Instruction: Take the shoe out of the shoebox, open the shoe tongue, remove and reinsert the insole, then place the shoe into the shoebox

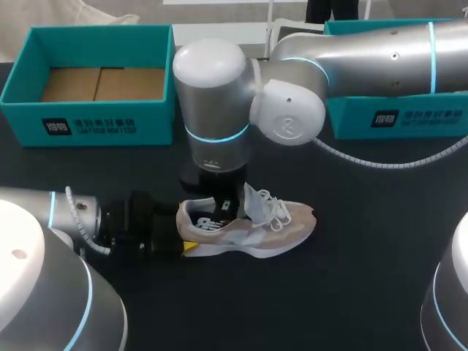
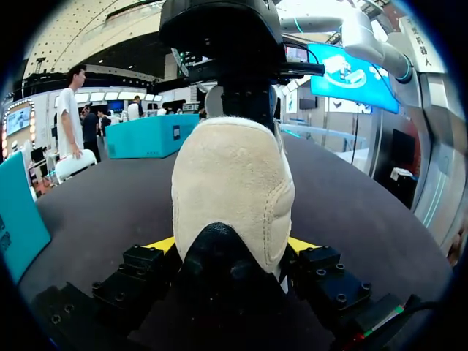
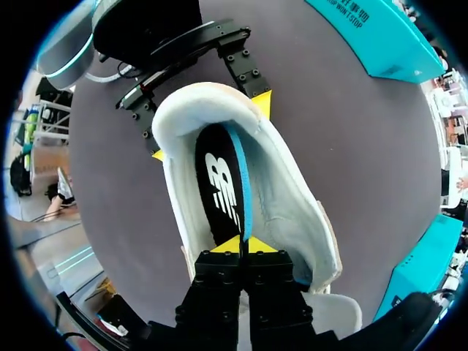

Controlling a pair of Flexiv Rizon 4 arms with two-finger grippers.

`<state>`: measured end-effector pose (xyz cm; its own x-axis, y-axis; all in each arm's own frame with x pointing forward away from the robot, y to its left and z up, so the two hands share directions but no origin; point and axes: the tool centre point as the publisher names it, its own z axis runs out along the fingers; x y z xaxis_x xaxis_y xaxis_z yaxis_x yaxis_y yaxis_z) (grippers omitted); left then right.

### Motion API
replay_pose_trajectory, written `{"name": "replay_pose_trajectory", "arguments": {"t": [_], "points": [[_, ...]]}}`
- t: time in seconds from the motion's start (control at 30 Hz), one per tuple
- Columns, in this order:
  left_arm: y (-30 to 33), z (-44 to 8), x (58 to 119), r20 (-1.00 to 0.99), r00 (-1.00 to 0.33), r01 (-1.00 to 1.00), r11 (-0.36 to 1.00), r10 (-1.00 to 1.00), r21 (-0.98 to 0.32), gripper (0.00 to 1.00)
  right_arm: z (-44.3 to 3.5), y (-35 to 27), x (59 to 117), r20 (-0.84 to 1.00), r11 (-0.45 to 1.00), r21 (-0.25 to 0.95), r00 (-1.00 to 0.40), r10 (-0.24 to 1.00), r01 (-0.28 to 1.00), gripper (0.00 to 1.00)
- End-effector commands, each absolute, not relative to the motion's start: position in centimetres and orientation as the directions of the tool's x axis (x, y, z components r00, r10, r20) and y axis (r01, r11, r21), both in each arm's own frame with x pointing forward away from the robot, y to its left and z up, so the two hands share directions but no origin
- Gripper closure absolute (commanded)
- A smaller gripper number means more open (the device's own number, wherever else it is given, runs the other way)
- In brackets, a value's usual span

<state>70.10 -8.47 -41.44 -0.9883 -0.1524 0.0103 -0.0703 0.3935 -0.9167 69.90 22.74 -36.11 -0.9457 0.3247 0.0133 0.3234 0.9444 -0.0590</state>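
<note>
While the left gripper [image 2: 232,247] clamps the heel of the beige suede sneaker [image 1: 257,231], the right gripper [image 3: 243,246], pinched on the black blue-edged insole [image 3: 219,183], should probably guide it slowly, without twisting.

The shoe [image 1: 248,227] has a soft, matt, suede-like beige heel; its insole [image 3: 219,183] looks smooth and black, blue-edged; the counter [image 1: 365,292] is dark, matt; the shoebox [image 1: 110,121] is smooth teal card, plain brown cardboard inside.

Exhibition hall, vaulted roof [image 2: 80,33], teal shoeboxes, big blue screen [image 2: 351,77]
</note>
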Motion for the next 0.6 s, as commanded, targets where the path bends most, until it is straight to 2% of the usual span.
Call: {"name": "replay_pose_trajectory", "arguments": {"t": [0.03, 0.6], "points": [[-8.5, -41.7, 70.1, 0.010, -0.988, -0.071, 0.396, -0.154, -0.915, 1.00, -34.5, 21.9, 70.0, 0.003, 0.948, -0.019, -0.948, 0.317, 0.317, 1.00], [-8.5, -41.7, 70.1, 0.010, -0.988, -0.071, 0.396, -0.154, -0.915, 1.00, -31.9, 20.3, 70.9, -0.026, 0.946, 0.003, -0.946, 0.323, 0.323, 1.00]]}}
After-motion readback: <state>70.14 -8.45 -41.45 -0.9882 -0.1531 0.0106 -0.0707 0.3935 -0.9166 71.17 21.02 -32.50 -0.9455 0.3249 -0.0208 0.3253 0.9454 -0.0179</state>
